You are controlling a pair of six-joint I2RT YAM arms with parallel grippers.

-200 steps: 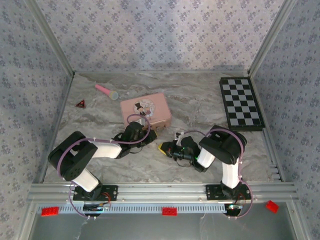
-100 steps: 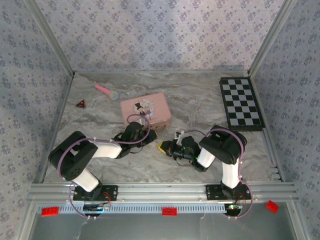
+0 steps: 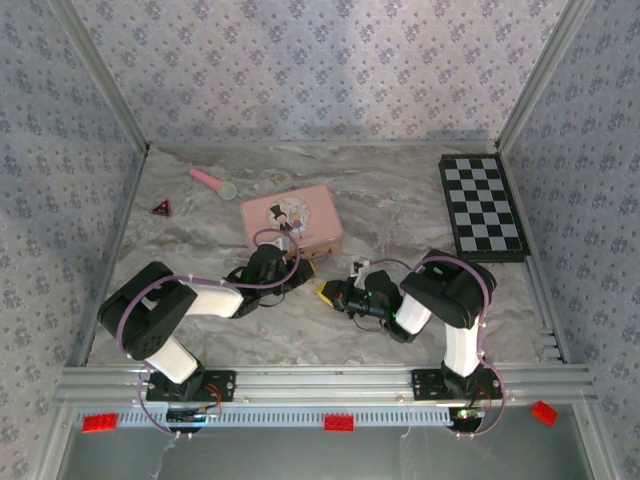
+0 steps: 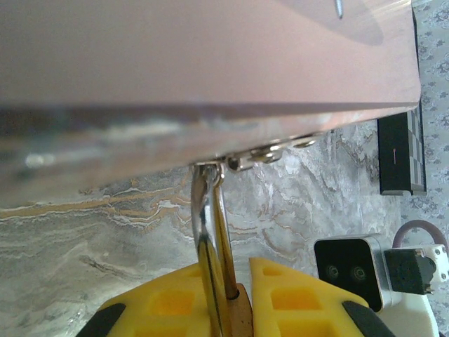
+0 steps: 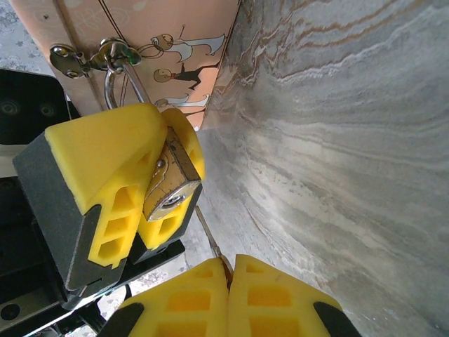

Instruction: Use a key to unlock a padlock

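The brass padlock (image 5: 172, 177) hangs by its silvery shackle (image 4: 208, 225) from the hasp (image 5: 78, 59) of the pink tin (image 3: 290, 218). My left gripper (image 4: 228, 282) is shut on the padlock body (image 4: 243, 313), at the tin's near edge (image 3: 289, 268). My right gripper (image 5: 229, 268) is shut on the thin grey key (image 5: 208, 236). The key's blade points up at the keyhole end of the padlock, and its tip stands just short of it. In the top view the right gripper (image 3: 326, 293) sits close to the right of the left one.
A black and white chessboard (image 3: 483, 207) lies at the back right. A pink stick (image 3: 212, 182) and a red triangle (image 3: 161, 208) lie at the back left. Red bricks (image 3: 338, 422) sit on the front rail. The right wrist camera (image 4: 351, 270) is close beside the left fingers.
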